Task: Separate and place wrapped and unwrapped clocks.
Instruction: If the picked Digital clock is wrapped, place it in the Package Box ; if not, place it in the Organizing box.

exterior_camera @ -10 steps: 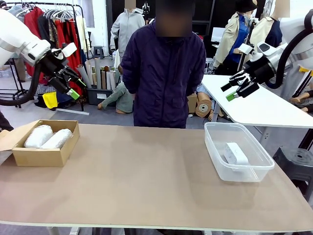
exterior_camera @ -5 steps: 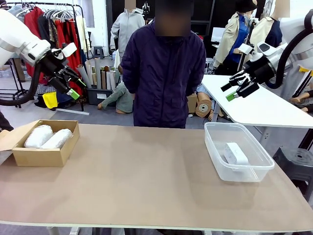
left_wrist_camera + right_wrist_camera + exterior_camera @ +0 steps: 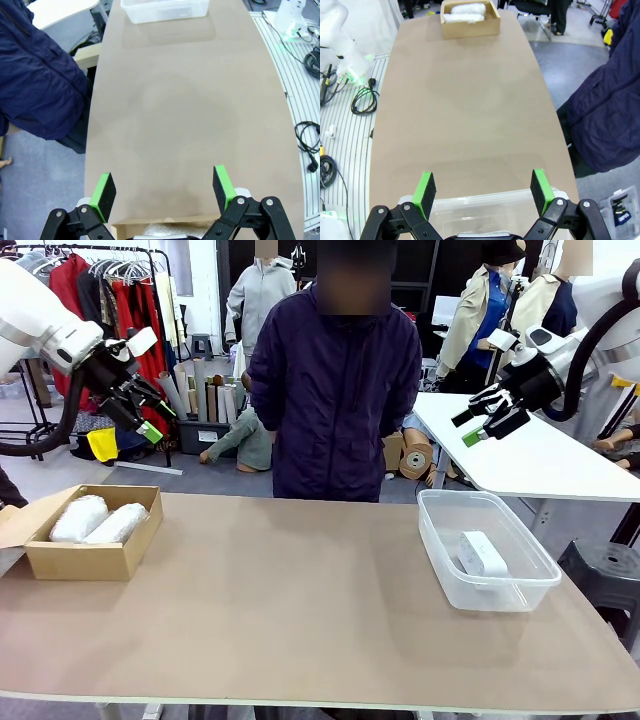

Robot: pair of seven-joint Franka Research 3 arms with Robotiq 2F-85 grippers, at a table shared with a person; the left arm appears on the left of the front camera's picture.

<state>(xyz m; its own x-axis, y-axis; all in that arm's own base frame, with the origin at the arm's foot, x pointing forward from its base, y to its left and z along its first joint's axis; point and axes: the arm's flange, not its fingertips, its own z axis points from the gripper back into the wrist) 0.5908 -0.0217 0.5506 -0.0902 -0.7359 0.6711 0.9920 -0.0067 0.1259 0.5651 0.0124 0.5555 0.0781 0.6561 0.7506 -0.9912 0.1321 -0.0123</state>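
Two bubble-wrapped clocks lie side by side in an open cardboard box at the table's left. In the right wrist view the wrapped clocks sit in that box at the far end. The bare white clock lies in a clear plastic tub at the right. My left gripper hangs open high above the box, holding nothing. My right gripper is open high above the tub, also holding nothing. The left wrist view shows my left gripper open over the box's edge, and the right wrist view shows my right gripper open over the tub's rim.
A person in a dark blue jacket stands at the far side of the brown table, hands not on it. A white table stands behind at the right. Cables lie on the floor beside the table.
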